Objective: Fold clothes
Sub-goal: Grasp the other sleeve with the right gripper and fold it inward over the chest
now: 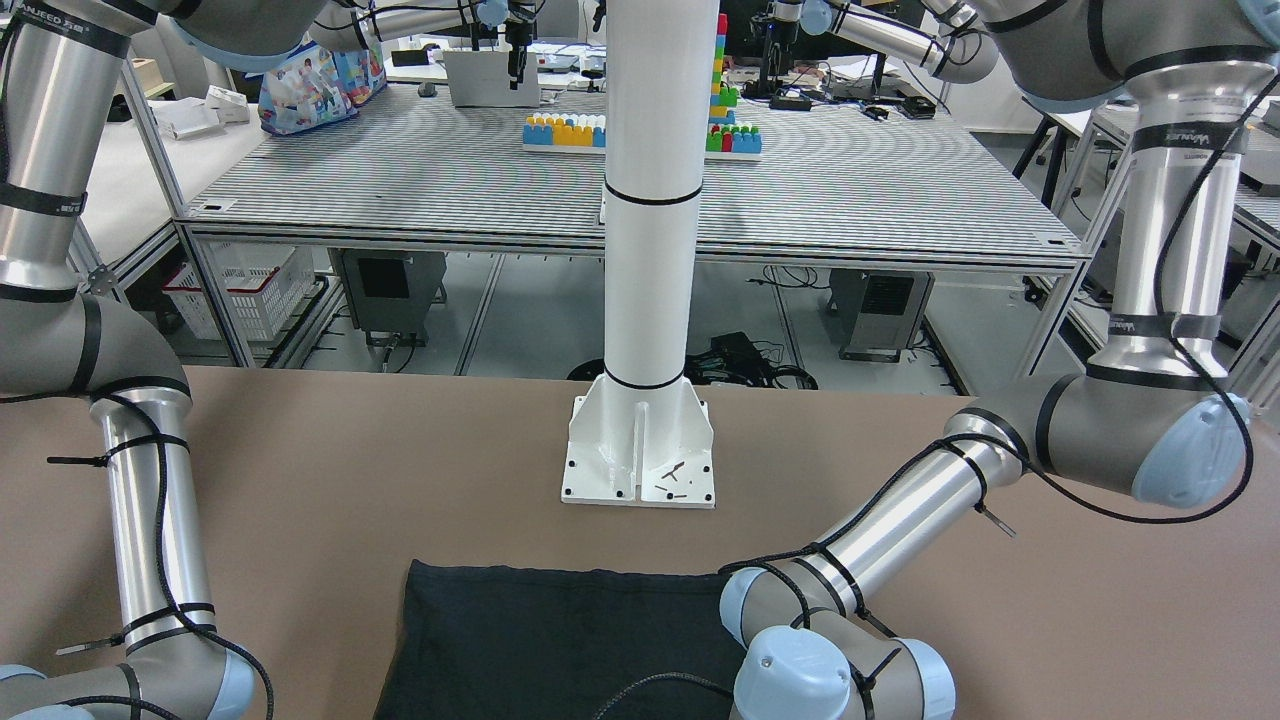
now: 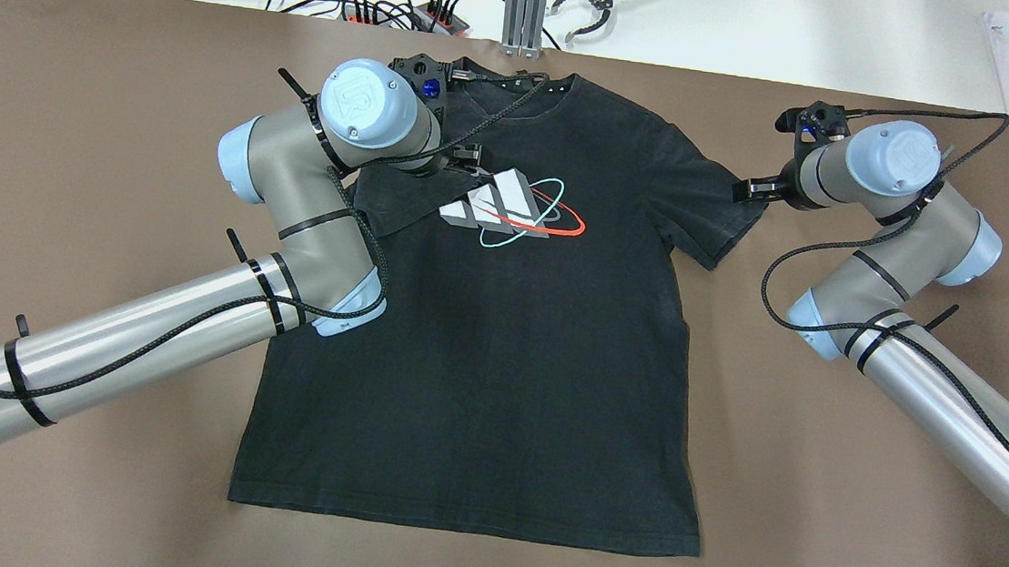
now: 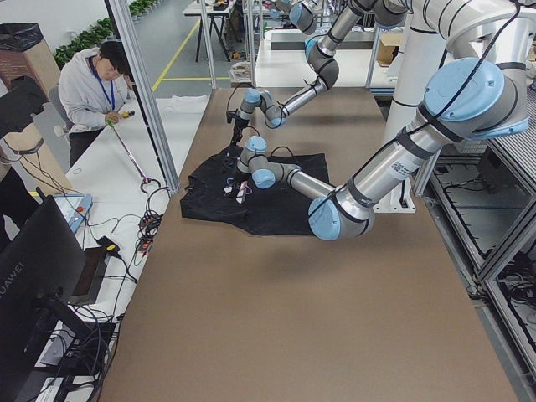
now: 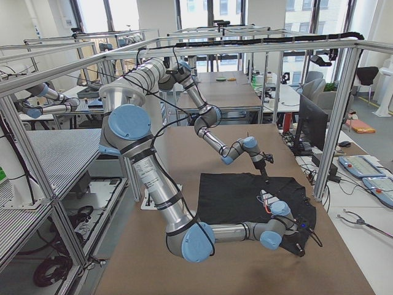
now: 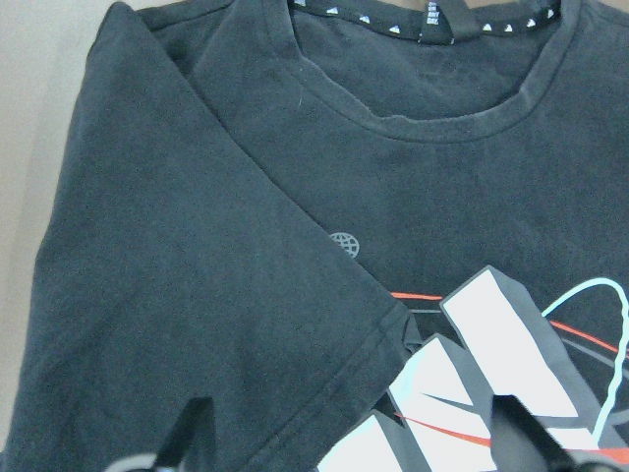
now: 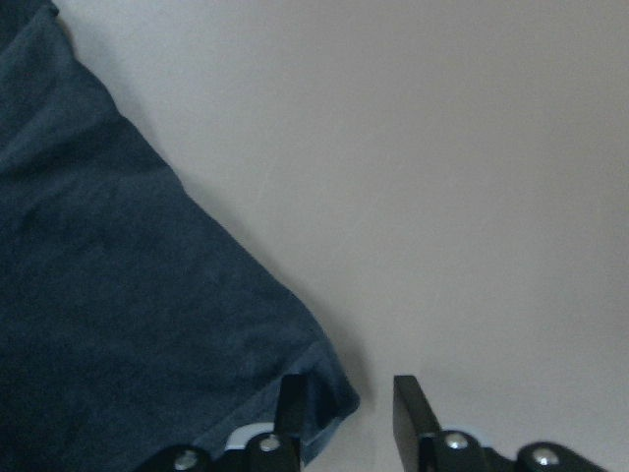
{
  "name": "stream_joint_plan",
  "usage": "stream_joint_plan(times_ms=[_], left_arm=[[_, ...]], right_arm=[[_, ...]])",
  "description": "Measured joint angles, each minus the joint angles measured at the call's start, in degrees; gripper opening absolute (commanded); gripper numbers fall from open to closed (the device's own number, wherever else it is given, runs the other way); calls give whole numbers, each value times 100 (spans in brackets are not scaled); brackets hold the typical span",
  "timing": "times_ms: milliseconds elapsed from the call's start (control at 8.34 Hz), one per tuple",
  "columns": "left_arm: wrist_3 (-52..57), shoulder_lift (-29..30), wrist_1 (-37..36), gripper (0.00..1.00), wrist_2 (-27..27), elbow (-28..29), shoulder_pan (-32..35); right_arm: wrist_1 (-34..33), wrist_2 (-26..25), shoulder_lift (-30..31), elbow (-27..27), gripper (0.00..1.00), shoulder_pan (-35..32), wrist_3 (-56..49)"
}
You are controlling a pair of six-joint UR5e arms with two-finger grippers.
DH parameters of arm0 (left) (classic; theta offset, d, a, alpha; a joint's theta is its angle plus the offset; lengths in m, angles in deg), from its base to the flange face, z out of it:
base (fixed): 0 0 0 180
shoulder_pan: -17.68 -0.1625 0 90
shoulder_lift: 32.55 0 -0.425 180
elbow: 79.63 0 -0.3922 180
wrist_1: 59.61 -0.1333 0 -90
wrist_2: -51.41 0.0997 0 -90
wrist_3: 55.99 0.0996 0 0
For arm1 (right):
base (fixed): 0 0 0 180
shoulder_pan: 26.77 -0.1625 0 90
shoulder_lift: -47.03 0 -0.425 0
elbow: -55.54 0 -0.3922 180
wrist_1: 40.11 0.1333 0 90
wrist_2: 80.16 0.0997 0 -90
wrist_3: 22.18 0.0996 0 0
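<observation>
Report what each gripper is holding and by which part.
Nothing is held. The left gripper is open above the folded sleeve of the T-shirt. The right gripper is open too, jaws either side of the other sleeve's corner, not closed on it.

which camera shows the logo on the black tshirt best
The overhead exterior view: nearly the whole logo shows on the black t-shirt. The left wrist view crops it to a close-up part; both side views show it tiny; the front-facing and right wrist views miss it.
</observation>
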Motion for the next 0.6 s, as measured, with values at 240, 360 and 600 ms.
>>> stream_joint_plan(times_ms=[240,360,600], left_arm=[[1,-2,0,100,1,0,0],[1,-2,0,100,1,0,0],[1,-2,0,100,1,0,0]], right_arm=[[0,2,14,35,24,26,-27],[0,2,14,47,0,32,-33],[-3,3,-1,39,0,37,-17]])
